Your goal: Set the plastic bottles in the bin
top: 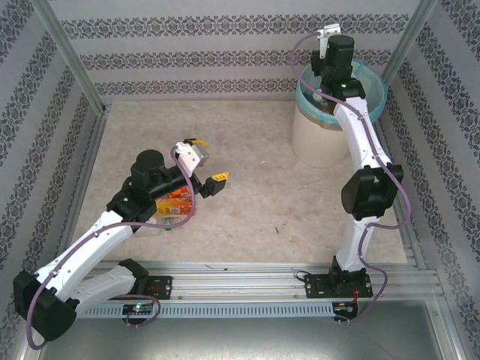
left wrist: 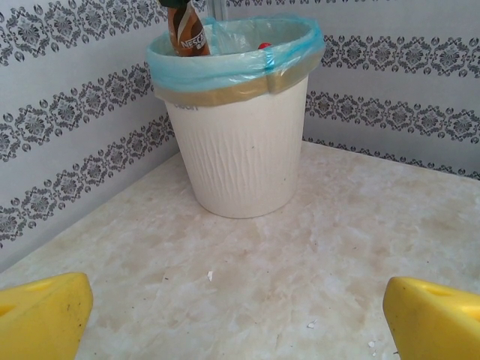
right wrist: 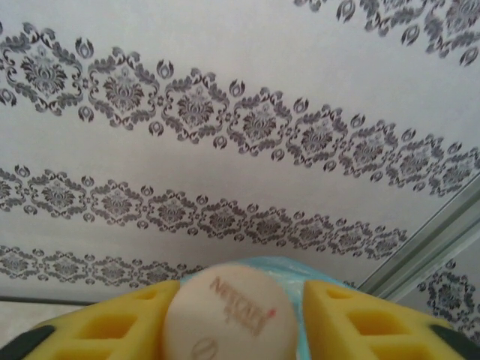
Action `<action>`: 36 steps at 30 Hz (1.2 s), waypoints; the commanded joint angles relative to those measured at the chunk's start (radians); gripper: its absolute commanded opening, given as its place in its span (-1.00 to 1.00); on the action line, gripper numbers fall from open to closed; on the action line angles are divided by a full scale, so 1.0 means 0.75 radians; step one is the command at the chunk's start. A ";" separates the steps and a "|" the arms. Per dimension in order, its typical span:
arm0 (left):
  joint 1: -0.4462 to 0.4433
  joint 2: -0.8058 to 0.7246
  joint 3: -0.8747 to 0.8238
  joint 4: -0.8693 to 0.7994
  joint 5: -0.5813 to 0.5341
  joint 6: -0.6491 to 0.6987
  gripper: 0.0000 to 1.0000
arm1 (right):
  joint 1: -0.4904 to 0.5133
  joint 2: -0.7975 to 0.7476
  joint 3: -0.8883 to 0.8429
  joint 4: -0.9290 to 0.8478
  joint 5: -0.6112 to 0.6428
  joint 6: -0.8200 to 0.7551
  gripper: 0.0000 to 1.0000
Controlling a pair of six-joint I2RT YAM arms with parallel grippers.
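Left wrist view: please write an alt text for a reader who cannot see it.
A round cream-white plastic bin with a light blue bag liner stands on a beige marbled table by patterned walls; a brown-labelled plastic bottle pokes above its rim. The left pincer is open, yellow fingertips in the bottom corners.

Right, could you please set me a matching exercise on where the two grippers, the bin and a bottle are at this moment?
Things:
1. left gripper
2. right gripper
3. bin
4. orange-labelled bottle

Places or states:
A. lying on the left half of the table
B. shut on a brown-labelled bottle, above the bin
C. standing at the table's far right, blue liner folded over its rim
D. open, above bare table

Pairs: 1-D, 2-B, 3-C, 4-A.
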 commanded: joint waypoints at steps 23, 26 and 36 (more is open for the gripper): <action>0.012 -0.044 -0.028 -0.028 0.004 0.043 1.00 | -0.083 -0.035 -0.031 -0.099 0.132 -0.056 -0.24; 0.011 -0.044 -0.029 -0.025 0.007 0.039 1.00 | -0.088 -0.020 -0.049 -0.123 0.081 -0.009 0.01; 0.012 -0.037 -0.029 -0.020 0.015 0.033 1.00 | -0.086 -0.056 -0.066 -0.141 -0.146 0.156 0.10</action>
